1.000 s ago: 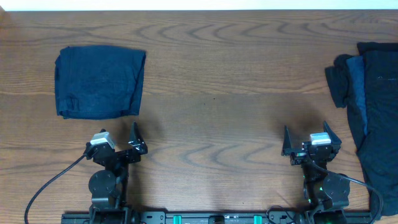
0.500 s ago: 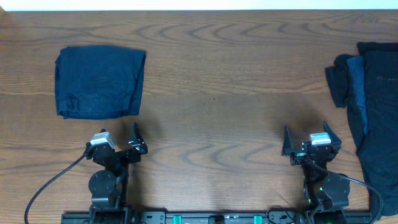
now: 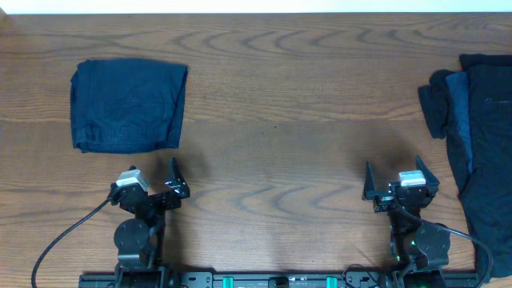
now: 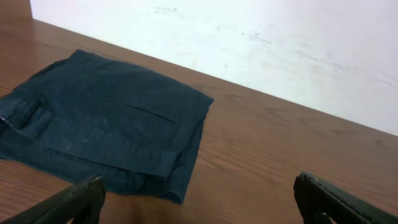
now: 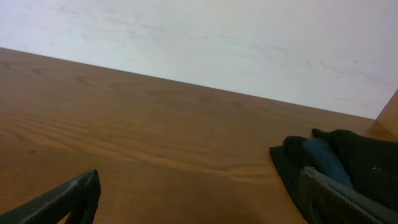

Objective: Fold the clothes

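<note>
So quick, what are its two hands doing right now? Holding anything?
Left hand: open, holding nothing.
Right hand: open, holding nothing.

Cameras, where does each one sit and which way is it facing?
Overhead: above the table, looking straight down; shows the left arm and right arm.
Left wrist: low on the left arm, facing the far wall; open jaws in the bottom corners.
Right wrist: low on the right arm, facing the same wall; open jaws in the bottom corners.
Shared: overhead and left wrist both see the folded garment; overhead and right wrist both see the unfolded pile.
</note>
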